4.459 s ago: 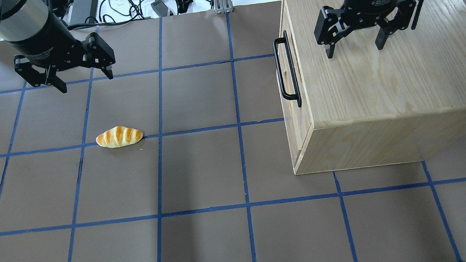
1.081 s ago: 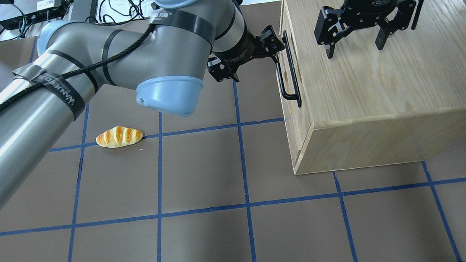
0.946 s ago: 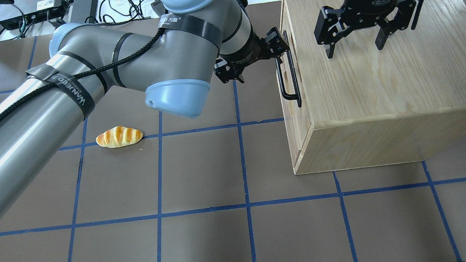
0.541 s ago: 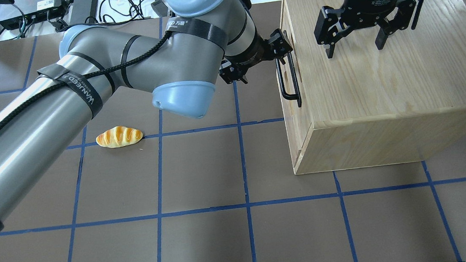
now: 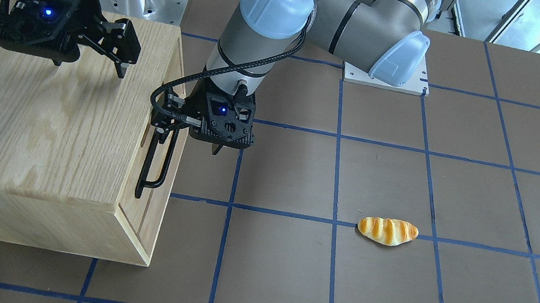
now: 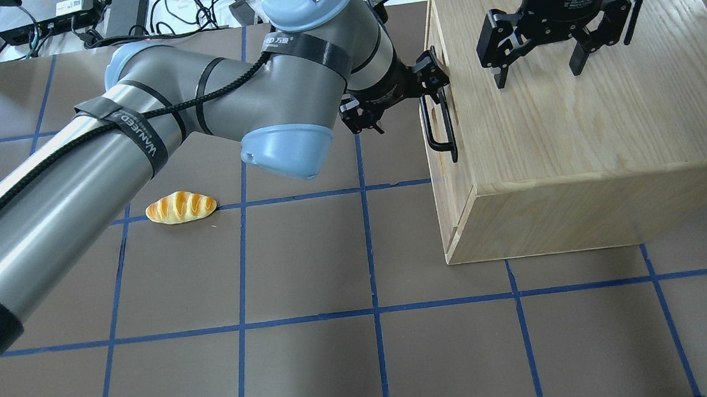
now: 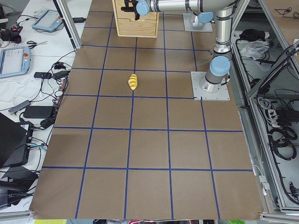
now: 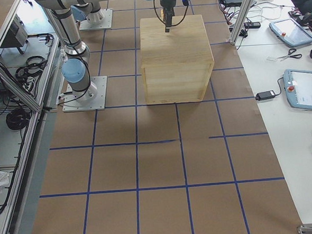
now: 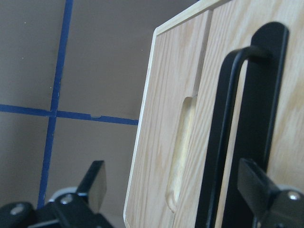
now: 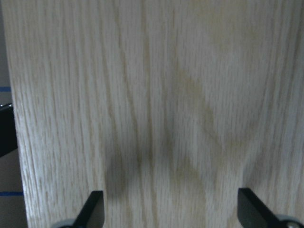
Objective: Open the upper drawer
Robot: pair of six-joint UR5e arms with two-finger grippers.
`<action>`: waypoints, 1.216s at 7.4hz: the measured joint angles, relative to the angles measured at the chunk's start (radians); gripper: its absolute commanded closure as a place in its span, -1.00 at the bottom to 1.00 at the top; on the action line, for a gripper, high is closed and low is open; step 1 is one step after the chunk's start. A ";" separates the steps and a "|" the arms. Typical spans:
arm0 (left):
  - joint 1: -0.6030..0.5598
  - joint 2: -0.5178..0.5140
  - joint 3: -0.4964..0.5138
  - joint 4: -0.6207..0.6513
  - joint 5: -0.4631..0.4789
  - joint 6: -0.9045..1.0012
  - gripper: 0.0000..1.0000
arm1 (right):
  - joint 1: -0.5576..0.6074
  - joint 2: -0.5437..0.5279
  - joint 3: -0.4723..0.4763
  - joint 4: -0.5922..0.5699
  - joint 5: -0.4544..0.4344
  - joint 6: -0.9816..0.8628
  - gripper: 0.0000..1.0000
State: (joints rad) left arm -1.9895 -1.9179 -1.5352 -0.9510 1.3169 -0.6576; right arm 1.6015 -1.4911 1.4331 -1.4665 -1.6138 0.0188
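Observation:
The upper drawer (image 9: 228, 28) is closed, its front flush with the oak cabinet (image 6: 576, 108). Its long black bar handle (image 6: 427, 125) also shows in the front view (image 5: 168, 159) and, close up, in the left wrist view (image 9: 228, 142). My left gripper (image 6: 399, 95) is open at the far end of the handle. In the left wrist view the bar lies between the fingers (image 9: 92, 183), close to the right one. It grips nothing. My right gripper (image 6: 534, 74) is open and empty, hovering over the cabinet top (image 10: 152, 95).
A toy bread roll (image 6: 181, 207) lies on the brown mat left of the cabinet, also in the front view (image 5: 387, 231). The lower front panel with a cut-out recess (image 9: 183, 152) sits beside the handle. Cables and power bricks (image 6: 125, 7) lie beyond the mat's far edge.
My left arm has swung from the far left across to the cabinet front, and its open gripper has closed in on the far end of the handle. The right gripper and drawer have not moved.

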 measured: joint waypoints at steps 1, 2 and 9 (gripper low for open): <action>-0.001 -0.008 0.001 0.000 -0.002 0.006 -1.00 | 0.000 0.000 0.000 0.000 0.000 0.000 -1.00; -0.001 -0.013 0.001 0.000 -0.001 0.010 -1.00 | 0.000 0.000 0.001 0.000 0.000 0.000 -1.00; 0.023 -0.006 0.005 -0.011 0.076 0.077 -1.00 | 0.000 0.000 0.000 0.000 0.000 0.000 -1.00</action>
State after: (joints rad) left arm -1.9669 -1.9243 -1.5299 -0.9620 1.3925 -0.5804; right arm 1.6015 -1.4910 1.4328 -1.4665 -1.6138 0.0191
